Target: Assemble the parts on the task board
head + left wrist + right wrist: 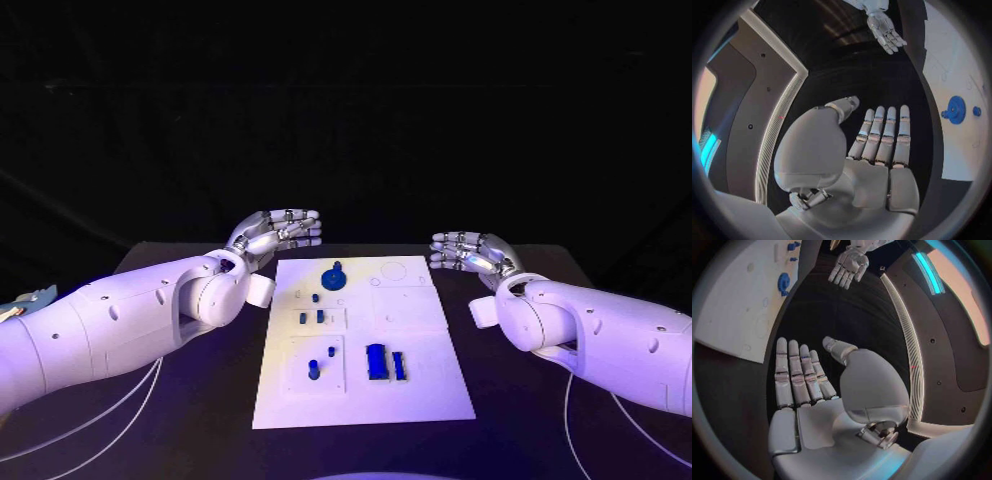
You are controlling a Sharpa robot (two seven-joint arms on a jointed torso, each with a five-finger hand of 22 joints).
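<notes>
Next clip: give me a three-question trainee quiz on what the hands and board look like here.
1. True or false: the left hand holds a blue part.
2. Which part lies nearest the board's far edge? A) the gear-shaped part B) the tall block
3. Fill in: both hands sit beside the task board's ____ corners.

Key: 1 false, both the left and the right hand are empty and open. 2 A. 3 far.
</notes>
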